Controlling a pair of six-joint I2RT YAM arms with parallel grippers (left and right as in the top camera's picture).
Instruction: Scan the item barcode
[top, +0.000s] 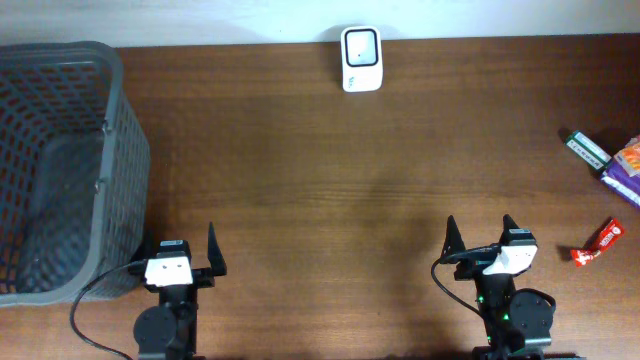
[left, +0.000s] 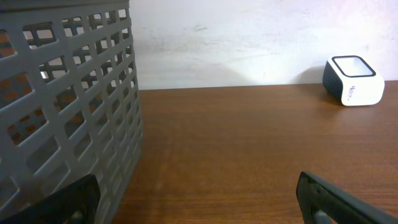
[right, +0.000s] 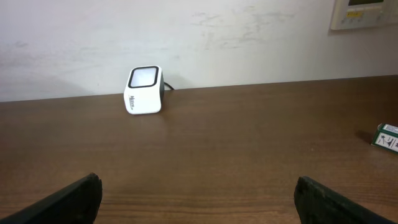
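The white barcode scanner (top: 360, 58) stands at the far edge of the table, its window facing up. It also shows in the left wrist view, where the scanner (left: 353, 81) is far right, and in the right wrist view, where the scanner (right: 144, 90) is left of centre. At the table's right edge lie three items: a green box (top: 586, 149), a purple packet (top: 625, 165) and a red bar (top: 598, 243). My left gripper (top: 182, 250) and right gripper (top: 480, 235) hover above the table near the front edge, both open and holding nothing.
A large grey mesh basket (top: 125, 170) fills the left end of the table, close beside my left gripper (left: 199, 202). The green box (right: 388, 137) sits far right of my right gripper (right: 199, 199). Bare wooden tabletop (top: 330, 190) lies between the grippers and the scanner.
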